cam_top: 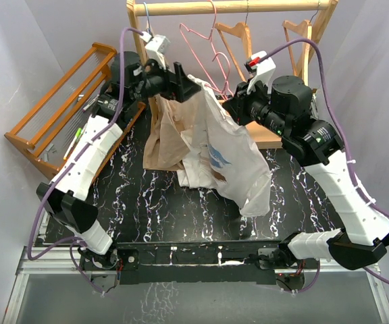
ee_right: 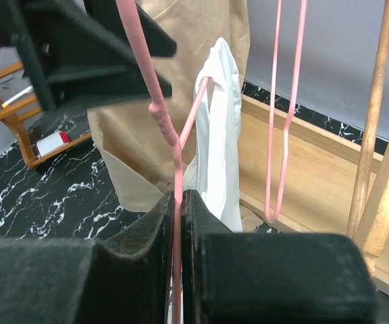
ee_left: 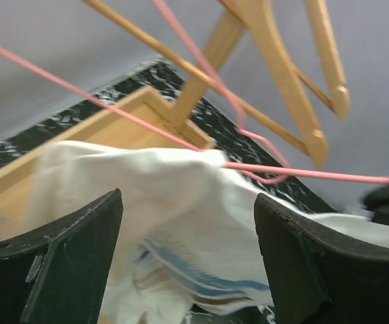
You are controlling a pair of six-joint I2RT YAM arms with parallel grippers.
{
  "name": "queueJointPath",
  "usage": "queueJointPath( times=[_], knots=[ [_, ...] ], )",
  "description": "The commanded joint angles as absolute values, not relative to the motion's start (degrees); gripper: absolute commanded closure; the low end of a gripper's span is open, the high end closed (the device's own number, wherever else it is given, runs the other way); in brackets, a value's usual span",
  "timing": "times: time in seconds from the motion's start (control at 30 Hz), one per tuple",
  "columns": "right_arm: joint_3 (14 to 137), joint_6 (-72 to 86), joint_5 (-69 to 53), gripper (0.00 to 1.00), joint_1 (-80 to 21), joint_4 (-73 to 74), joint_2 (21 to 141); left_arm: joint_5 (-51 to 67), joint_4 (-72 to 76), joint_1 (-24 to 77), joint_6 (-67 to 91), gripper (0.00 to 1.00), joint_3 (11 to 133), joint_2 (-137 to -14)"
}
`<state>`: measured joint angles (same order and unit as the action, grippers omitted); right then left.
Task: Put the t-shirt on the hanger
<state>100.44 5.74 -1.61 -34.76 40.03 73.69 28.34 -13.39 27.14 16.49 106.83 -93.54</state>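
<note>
**Limp shirt, springy wire**

The white cotton t-shirt with blue print (cam_top: 225,155) hangs draped on the thin pink wire hanger (ee_right: 177,169), light and floppy. Right gripper (ee_right: 176,202) jaws clamp the wire; left gripper (ee_left: 188,202) gapes open, empty. Probably best pinched at a bunched shoulder fold

Two white arms (cam_top: 86,158), black joints (cam_top: 296,98), purple cables (cam_top: 319,71)

The middle is pretty much walled off by the hanging white t-shirt (cam_top: 228,158) and the tan garment (cam_top: 162,135) right beside it at 9 o'clock. Up at 12 the rail (cam_top: 248,7) is crowded with the pink wire hanger (ee_right: 139,47) and two wooden hangers (cam_top: 236,28), so not much gap is left there. A slatted wooden rack (cam_top: 59,108) is parked farther out at 9. Open marble tabletop (cam_top: 147,202) is found at 3, 6 and 8 o'clock.
</note>
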Motion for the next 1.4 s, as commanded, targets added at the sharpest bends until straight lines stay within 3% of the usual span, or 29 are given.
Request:
queueJointPath(
  times=[0.0, 0.17, 0.4, 0.5, 0.9, 1.37],
  knots=[
    [102.77, 4.88, -1.64, 0.92, -34.88, 35.66, 70.24, 22.45, -14.37, 21.03, 14.26, 0.23, 108.33, -91.58],
    [102.77, 5.52, -3.36, 0.92, -34.88, 38.2, 68.49, 21.68, -13.3, 17.38, 5.62, 0.26, 108.28, -91.61],
    [105.94, 5.84, -4.53, 0.92, -34.84, 41.96, 68.93, 38.61, -8.41, 17.27, -1.72, 0.31, 104.7, -89.97],
    [107.62, 5.84, -2.13, 0.92, -34.88, 41.72, 70.53, 40.18, -7.77, 17.31, -0.8, 0.32, 105.87, -90.61],
    [112.02, 2.87, 10.01, 0.92, -34.87, 33.35, 79.58, 35.11, -7.14, 17.45, 2.9, 0.33, 105.64, -88.23],
    [121.62, 2.22, 11.57, 0.92, -34.83, 23.78, 89.43, 29.65, -7.63, 17.4, 5.52, 0.33, 105.73, -87.37]
  ],
)
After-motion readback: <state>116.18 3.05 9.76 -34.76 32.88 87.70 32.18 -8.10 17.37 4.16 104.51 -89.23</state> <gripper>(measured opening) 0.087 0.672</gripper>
